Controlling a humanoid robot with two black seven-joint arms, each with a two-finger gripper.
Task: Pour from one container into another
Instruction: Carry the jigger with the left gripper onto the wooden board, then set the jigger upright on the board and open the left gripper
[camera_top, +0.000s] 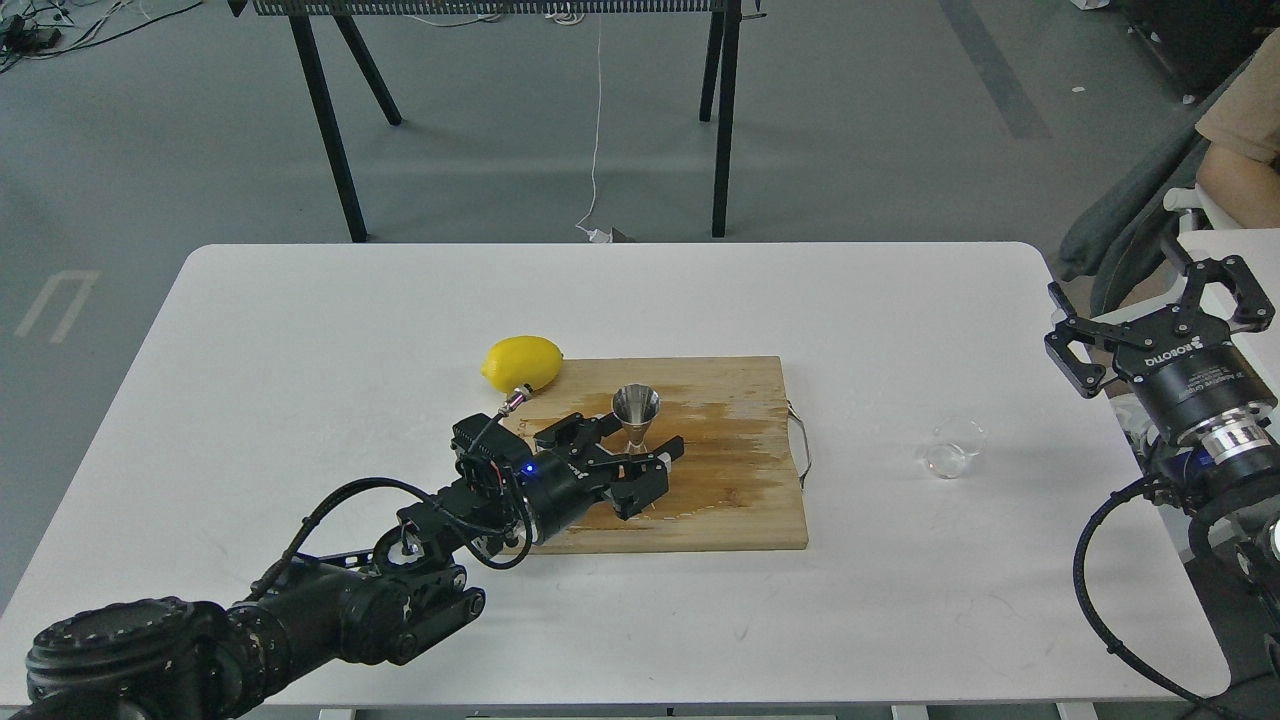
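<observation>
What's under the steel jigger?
The shiny steel hourglass jigger stands on the wet-stained wooden cutting board. Its base is partly covered by the open left tool, so the contact is hidden.

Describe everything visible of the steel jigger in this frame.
The jigger is shiny steel, hourglass-shaped, standing upright with its wider cone opening upward, contents not discernible. It stands on the wooden cutting board, right of the lemon. The left gripper, open, brackets its narrow lower part; contact cannot be confirmed.
</observation>
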